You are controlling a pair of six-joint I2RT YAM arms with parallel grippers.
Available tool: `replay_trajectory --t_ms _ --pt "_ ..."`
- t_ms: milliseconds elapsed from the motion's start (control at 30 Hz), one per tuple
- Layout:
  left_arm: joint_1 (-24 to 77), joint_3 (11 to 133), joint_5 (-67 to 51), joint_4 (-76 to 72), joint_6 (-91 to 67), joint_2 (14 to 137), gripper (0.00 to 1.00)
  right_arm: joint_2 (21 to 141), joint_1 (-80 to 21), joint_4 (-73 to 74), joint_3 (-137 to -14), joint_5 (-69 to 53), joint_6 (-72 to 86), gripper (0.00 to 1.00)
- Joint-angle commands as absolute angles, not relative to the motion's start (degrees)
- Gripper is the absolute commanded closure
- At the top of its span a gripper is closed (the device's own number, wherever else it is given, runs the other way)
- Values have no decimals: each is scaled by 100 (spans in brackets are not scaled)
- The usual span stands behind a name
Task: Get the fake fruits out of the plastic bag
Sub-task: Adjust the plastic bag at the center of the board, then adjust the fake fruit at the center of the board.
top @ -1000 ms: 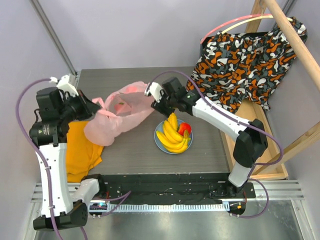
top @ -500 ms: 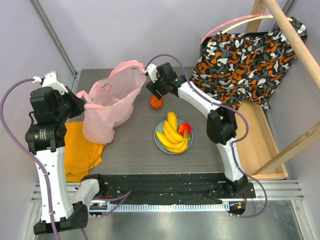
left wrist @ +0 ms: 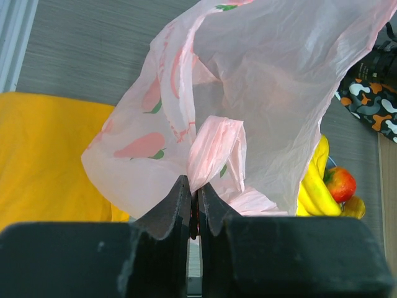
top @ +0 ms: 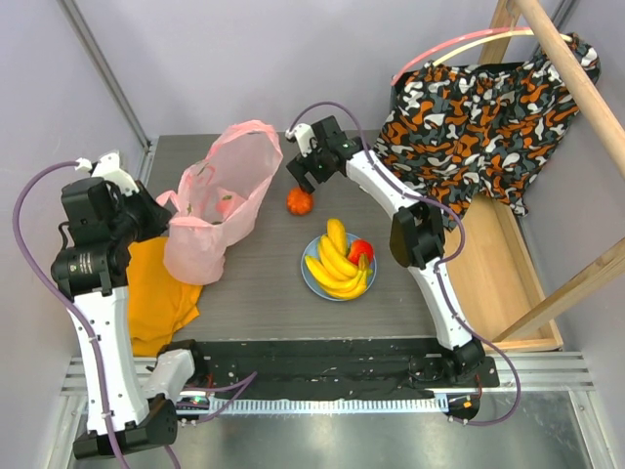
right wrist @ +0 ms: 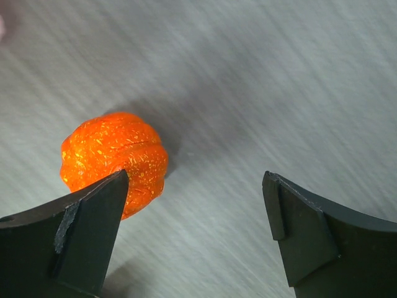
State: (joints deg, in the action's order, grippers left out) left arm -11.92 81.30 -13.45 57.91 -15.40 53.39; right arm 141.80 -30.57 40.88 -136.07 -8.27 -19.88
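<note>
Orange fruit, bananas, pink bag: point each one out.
orange fruit (right wrist: pixel 115 158): right wrist view, on its ridged top.
bananas (top: pixel 337 262): top view, middle of the bunch.
pink bag (left wrist: pixel 273 87): left wrist view, on its crinkled side wall.

Looking down from above and behind both arm bases, from well off, taking in the whole table (top: pixel 264 283). Peering close along the left gripper (left wrist: pixel 193 186) at the plastic bag (left wrist: pixel 273 93), also catching the orange cloth (left wrist: pixel 43 155) and banana bunch (left wrist: pixel 313 183), both showing overhead too. Staring straight down past the right gripper (right wrist: pixel 193 180), very near, at the orange ridged fruit (right wrist: pixel 115 161), likewise sharing it with the overhead view.
</note>
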Motion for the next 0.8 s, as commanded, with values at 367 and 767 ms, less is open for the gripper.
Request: replay_trajectory --t_ms 367,767 --pt "-1476 7954 -1898 5783 -1485 5230 89 14045 -3076 4386 -13650 -2783 -1169 3" --pt "-1793 7796 -2294 5643 -1740 5159 89 14168 -3251 4201 -13544 -2137 -580 4"
